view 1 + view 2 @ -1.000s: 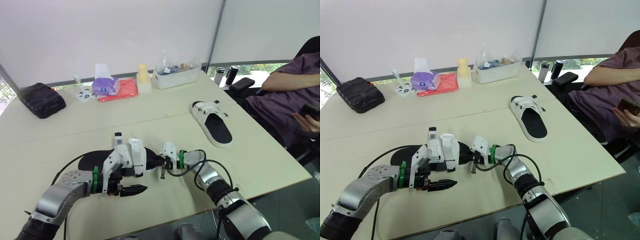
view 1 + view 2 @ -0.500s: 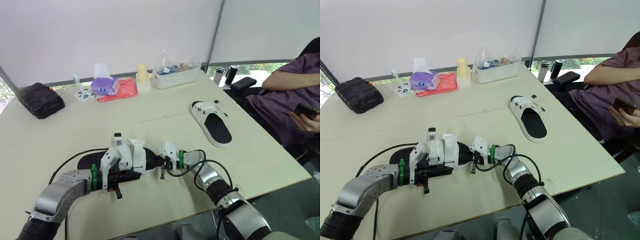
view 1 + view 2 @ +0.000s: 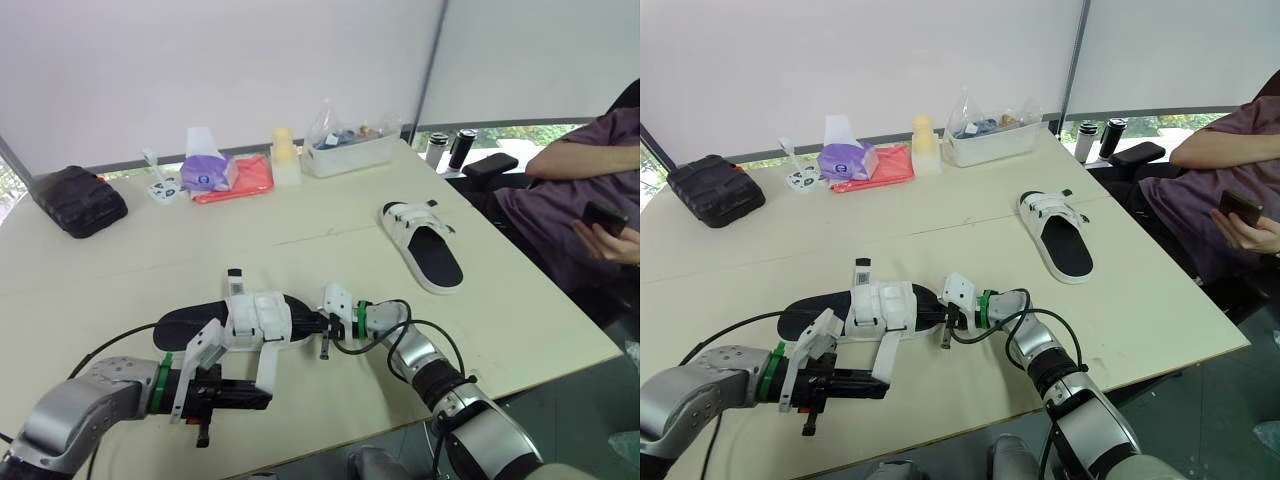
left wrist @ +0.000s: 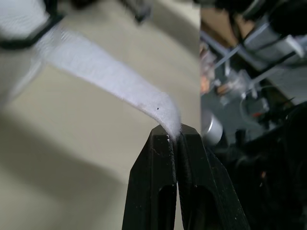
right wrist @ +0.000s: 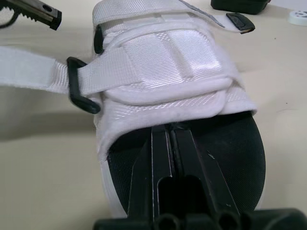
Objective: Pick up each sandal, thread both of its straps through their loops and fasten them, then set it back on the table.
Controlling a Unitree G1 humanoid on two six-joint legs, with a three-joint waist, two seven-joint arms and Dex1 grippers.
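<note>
The near sandal [image 3: 200, 322], black-soled with white straps, lies on the table [image 3: 330, 225] in front of me. My left gripper [image 3: 266, 396] is shut on the end of one white strap [image 4: 105, 86], which runs taut through a black loop [image 5: 79, 91] and out toward the table's front edge. My right gripper [image 3: 314, 325] is shut on the front rim of the sandal's white upper [image 5: 163, 62], level with the sole. A second sandal [image 3: 425, 245] lies flat at the right of the table, straps facing away from me.
Along the far edge are a black pouch [image 3: 78, 198], a tissue pack [image 3: 208, 172], a red cloth [image 3: 250, 178], a yellow cup [image 3: 286, 155] and a clear container [image 3: 355, 150]. A person [image 3: 580, 200] sits at the right holding a phone.
My left gripper was open beside the sandal a second ago. It has closed on the strap end and drawn it toward the table's front edge. The right gripper has stayed put.
</note>
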